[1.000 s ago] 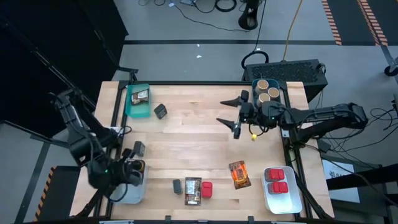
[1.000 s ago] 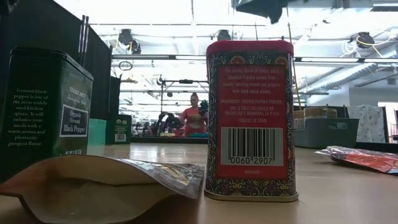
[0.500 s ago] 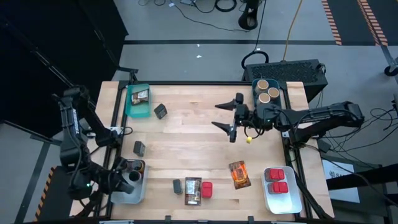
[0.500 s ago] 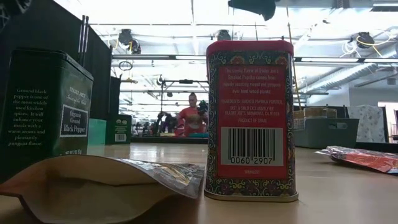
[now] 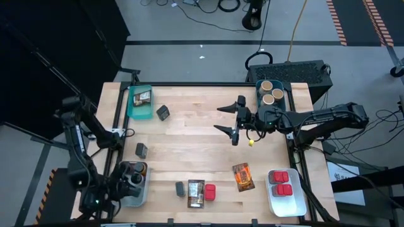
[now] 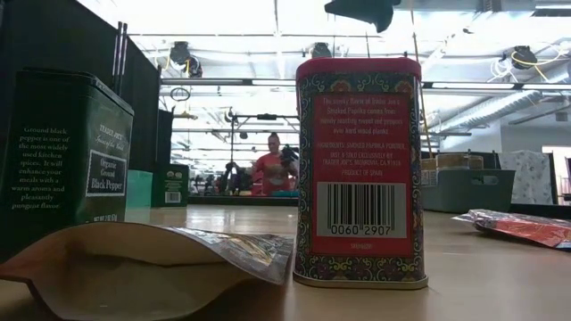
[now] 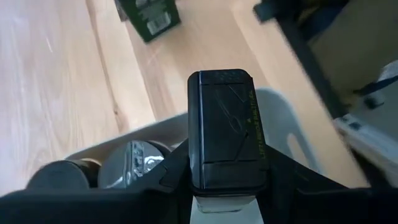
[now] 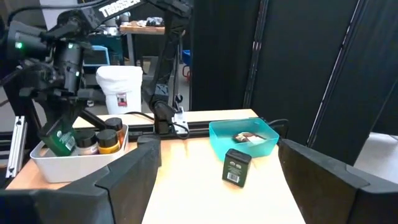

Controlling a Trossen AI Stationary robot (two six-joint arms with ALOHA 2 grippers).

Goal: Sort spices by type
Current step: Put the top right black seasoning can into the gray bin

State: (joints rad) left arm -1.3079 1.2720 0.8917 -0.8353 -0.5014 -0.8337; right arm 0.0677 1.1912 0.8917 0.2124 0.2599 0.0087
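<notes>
My left gripper (image 5: pixel 129 181) is over the white bin (image 5: pixel 140 197) at the table's near left corner, shut on a jar with a black lid (image 7: pixel 221 124). From across the table the jar (image 8: pixel 62 142) looks green and tilted. Three other jars (image 8: pixel 107 138) stand in that bin. Above the table's middle, my right gripper (image 5: pixel 231 123) hangs open and level with nothing between its fingers. Other spices lie loose: two dark tins (image 5: pixel 163 112) (image 5: pixel 141 150), an orange packet (image 5: pixel 243 176), and a small dark tin, a packet and a red tin (image 5: pixel 209 192) near the front edge. My left gripper pinches the jar's body just under the black lid (image 7: pixel 224 200) between its two fingers. The fingers slant down from the table's left side. The jar is tilted, bottom end leading, over the white bin; whether its lower end touches the bin I cannot tell.
A teal bin (image 5: pixel 130 108) with a packet stands at the far left. A dark bin (image 5: pixel 284 94) with tan cylinders is at the far right, and a white bin (image 5: pixel 297 198) with red tins at the near right. The low view shows the red tin (image 6: pixel 359 169) and a pepper tin (image 6: pixel 62 152).
My left gripper has swung toward the table's near edge and sunk toward the white bin, carrying the jar with it and staying shut on it. My right gripper has drifted a little toward the table's left, still open.
</notes>
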